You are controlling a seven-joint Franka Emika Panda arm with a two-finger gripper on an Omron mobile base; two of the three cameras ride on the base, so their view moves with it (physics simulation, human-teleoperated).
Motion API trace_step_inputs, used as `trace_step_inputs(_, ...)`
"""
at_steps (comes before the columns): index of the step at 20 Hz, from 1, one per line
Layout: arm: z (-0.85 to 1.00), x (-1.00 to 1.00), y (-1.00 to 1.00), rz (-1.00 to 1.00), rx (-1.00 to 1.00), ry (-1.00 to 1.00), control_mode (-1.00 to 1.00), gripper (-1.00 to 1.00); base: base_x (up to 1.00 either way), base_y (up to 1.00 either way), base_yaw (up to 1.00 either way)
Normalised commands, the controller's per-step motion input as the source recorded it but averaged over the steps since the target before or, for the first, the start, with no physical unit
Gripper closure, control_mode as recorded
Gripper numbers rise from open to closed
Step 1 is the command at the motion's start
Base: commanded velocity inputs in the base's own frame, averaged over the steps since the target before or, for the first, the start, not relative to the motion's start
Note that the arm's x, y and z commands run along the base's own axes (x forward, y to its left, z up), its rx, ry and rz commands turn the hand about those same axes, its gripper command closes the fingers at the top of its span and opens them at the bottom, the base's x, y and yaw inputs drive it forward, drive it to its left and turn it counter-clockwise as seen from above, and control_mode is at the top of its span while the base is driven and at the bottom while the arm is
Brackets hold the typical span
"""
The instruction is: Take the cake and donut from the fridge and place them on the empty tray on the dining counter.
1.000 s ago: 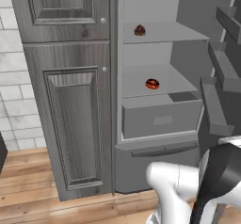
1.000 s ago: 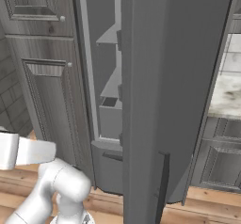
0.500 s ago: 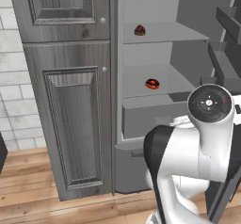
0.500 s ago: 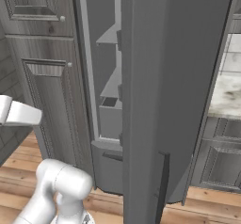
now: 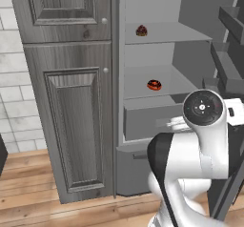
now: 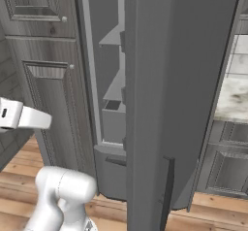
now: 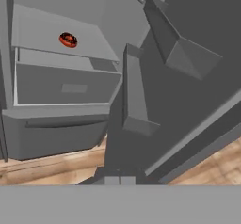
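The fridge point(image 5: 190, 54) stood open, cake point(image 5: 141, 30) on the upper shelf, donut point(image 5: 154, 84) on the shelf below. Its door point(image 6: 179, 94) hid both from the right base view. The claw point(image 7: 119, 180) was pressed together, empty, barely visible at the hand view's bottom.

The arm point(image 5: 190, 159) is glossy white, built of thick rounded tube segments. A broad black band wraps one bend, and a joint ends in a round dark cap with a small white centre mark ringed by tiny dots. From the right, a rounded white elbow and a flat white link bear a small dark mark.
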Motion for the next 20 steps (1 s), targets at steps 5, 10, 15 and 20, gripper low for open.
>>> trace_step_inputs(5, -0.05, 0.41, -0.03, 0.0, 0.0, 0.0, -1.0, 1.0, 0.0, 0.0, 0.0)
trace_step_inputs(10, -0.22, 0.79, 0.0, 0.0, 0.0, 0.0, -1.0, 1.0, 0.0, 0.0, 0.0)
trace_step_inputs(15, -0.39, 0.85, 0.0, -0.01, 0.0, 0.0, -1.0, 1.0, 0.0, 0.0, 0.0)
trace_step_inputs(20, -0.22, 0.67, 0.0, -0.01, 0.0, 0.03, -1.0, -1.0, 0.0, 0.0, 0.0)
